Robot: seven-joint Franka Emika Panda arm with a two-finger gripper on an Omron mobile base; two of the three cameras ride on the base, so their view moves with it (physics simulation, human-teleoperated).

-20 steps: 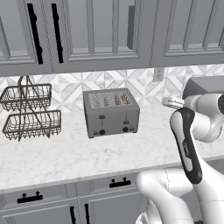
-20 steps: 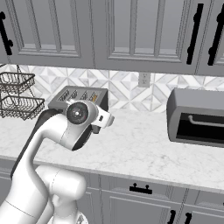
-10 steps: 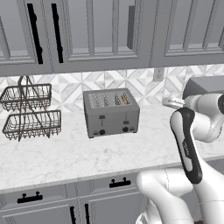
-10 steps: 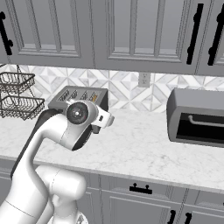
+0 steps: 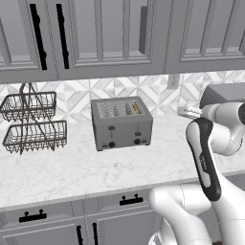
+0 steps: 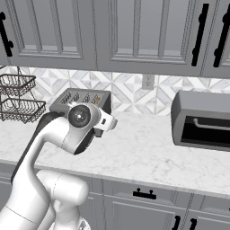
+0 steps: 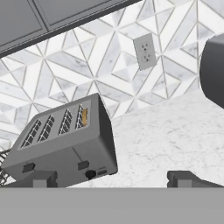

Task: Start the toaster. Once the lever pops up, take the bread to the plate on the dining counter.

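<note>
Inside the toaster (image 5: 121,123) sits the bread (image 5: 136,108).

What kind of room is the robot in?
It looks like a kitchen. A metal toaster sits on a marble counter, with grey cabinets above it, a tiled wall behind, and a dark toaster oven further along.

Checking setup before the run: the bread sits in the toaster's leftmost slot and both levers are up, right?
Not quite. The bread sits in the rightmost slot of the toaster, as seen from its front, not the leftmost; the left base view shows it. The left lever is up, but the right one is down.
</note>
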